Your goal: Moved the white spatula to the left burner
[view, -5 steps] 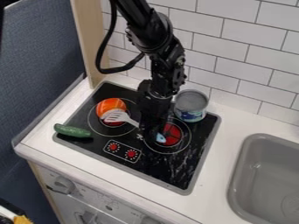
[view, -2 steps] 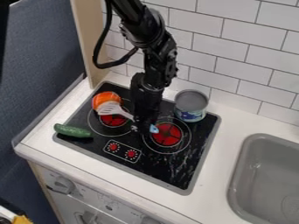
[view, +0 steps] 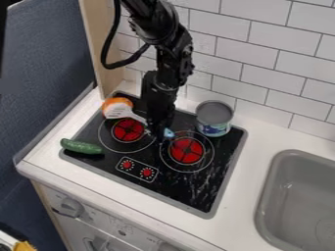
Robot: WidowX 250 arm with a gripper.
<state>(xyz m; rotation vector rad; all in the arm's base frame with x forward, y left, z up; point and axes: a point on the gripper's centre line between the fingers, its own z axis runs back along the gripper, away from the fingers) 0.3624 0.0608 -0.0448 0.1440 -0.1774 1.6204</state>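
Between the two burners, gripper (view: pixel 158 138): we see its jaws pinching the spatula's handle, with the arm coming down from the top of the view.
Spatula (view: pixel 116 112): we find its white head toward the back left, at the rear edge of the left burner (view: pixel 128 130); its handle slants through the jaws to a blue end just beside the rear of the right burner (view: pixel 187 151).
Orange thing (view: pixel 116 101): we have this in the way right behind the head, which partly overlaps it in our view; we cannot tell whether they touch.
Can (view: pixel 214 115): we see it upright at the back right of the stove (view: pixel 184 189), apart from the gripper and behind the right burner.
Cucumber (view: pixel 81 147): we see it lying across the stove's left edge, in front of the left burner and apart from the spatula.
Knobs (view: pixel 136 169): we have two red ones along the stove's front.
Sink (view: pixel 302 197): we see it in the counter (view: pixel 249 162), to the right of the stove.
Changed over the last second: we see that the gripper and spatula have shifted toward the back left; the orange thing has slid back too, off the left burner's red centre.
Unchanged: we find can and cucumber where they were.
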